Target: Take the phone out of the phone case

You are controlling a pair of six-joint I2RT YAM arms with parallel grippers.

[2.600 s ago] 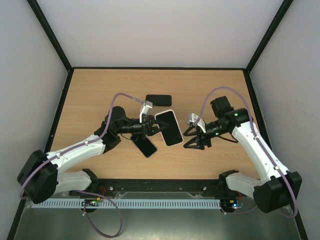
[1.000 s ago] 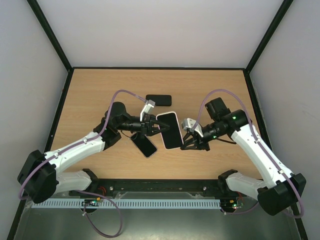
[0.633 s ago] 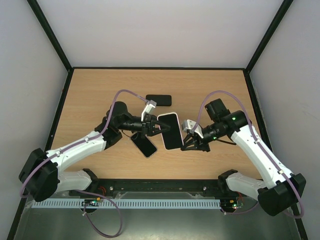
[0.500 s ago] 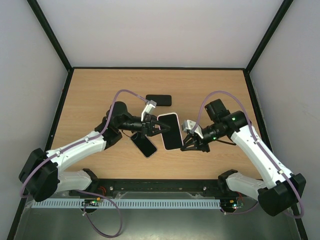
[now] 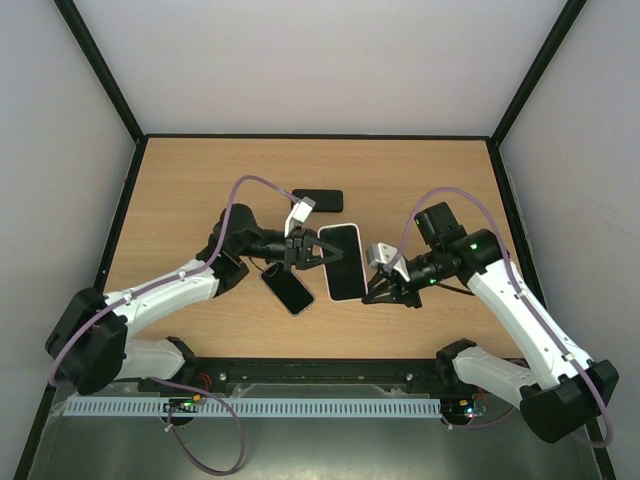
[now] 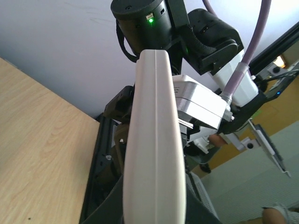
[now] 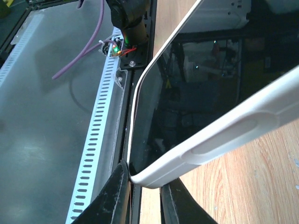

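A phone (image 5: 340, 262) with a glossy black screen (image 7: 196, 84) sits in a white phone case (image 7: 224, 135) and is held in the air over the middle of the table, between both arms. My left gripper (image 5: 312, 252) is shut on its left long edge. In the left wrist view the white case edge (image 6: 154, 140) fills the gap between the dark fingers (image 6: 105, 205). My right gripper (image 5: 367, 291) is shut on the lower right corner. There one finger (image 7: 114, 196) presses the screen side and the other lies behind the case.
Another black-screened phone (image 5: 288, 290) lies on the wooden table (image 5: 180, 200) just under my left gripper. A flat matte black phone-sized piece (image 5: 318, 200) lies further back. Black frame rails and white walls bound the table.
My right gripper's jaws have narrowed onto the cased phone's lower corner and the right arm has shifted a little towards the near edge. The phone has drifted slightly right. The left grip is unchanged.
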